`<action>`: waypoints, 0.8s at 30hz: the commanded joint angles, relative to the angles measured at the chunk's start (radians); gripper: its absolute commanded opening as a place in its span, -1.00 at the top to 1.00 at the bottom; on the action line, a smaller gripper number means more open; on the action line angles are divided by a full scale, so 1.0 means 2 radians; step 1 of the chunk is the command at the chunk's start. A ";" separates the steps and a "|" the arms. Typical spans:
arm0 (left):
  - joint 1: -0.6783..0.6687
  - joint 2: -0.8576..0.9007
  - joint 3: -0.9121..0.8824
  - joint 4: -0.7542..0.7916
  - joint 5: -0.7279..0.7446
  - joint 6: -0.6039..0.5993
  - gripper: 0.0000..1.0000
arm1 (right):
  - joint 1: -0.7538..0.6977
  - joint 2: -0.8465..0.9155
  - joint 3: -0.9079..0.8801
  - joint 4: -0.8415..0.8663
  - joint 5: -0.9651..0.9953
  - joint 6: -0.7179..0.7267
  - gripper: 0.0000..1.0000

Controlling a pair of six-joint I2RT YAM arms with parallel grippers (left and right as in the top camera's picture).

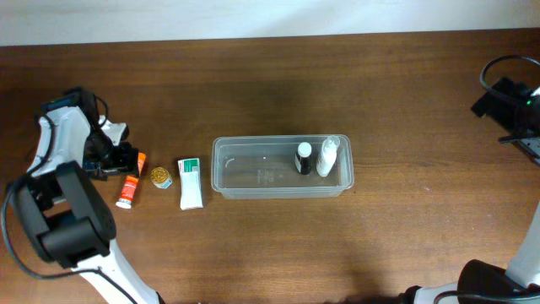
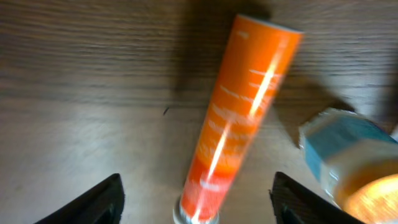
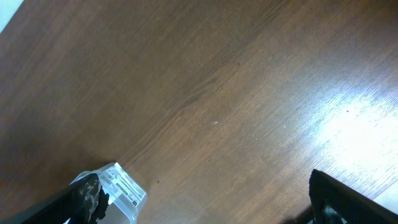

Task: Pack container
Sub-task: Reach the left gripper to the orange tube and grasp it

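Observation:
The clear container lies at the table's middle, with a black bottle and a white bottle at its right end. An orange tube, a small gold-lidded jar and a white-and-green tube lie to its left. My left gripper is open just above the orange tube, with one finger on each side of its cap end. The jar shows at the right of the left wrist view. My right gripper is open and empty at the far right, and a container corner shows low in its view.
Bare brown wood lies between the container and the right arm. The table's back edge meets a white wall. Black cables hang by the right arm.

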State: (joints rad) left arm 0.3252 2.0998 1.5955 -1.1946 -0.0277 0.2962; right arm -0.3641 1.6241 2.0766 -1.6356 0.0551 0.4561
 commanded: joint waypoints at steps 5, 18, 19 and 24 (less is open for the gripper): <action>0.002 0.044 0.006 0.004 0.007 0.002 -0.31 | -0.002 0.000 0.000 0.000 0.004 -0.002 -0.97; 0.002 0.042 0.020 -0.021 0.015 0.002 0.74 | -0.002 0.000 0.000 0.000 0.004 -0.002 -0.97; 0.002 0.040 0.032 -0.035 0.014 -0.004 0.74 | -0.002 0.000 0.000 0.000 0.004 -0.002 -0.97; 0.001 0.021 0.121 -0.123 0.023 -0.024 0.81 | -0.002 0.000 0.000 0.000 0.004 -0.002 -0.97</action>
State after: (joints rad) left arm 0.3252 2.1845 1.7233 -1.3930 -0.0071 0.2794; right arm -0.3641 1.6241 2.0766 -1.6352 0.0551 0.4557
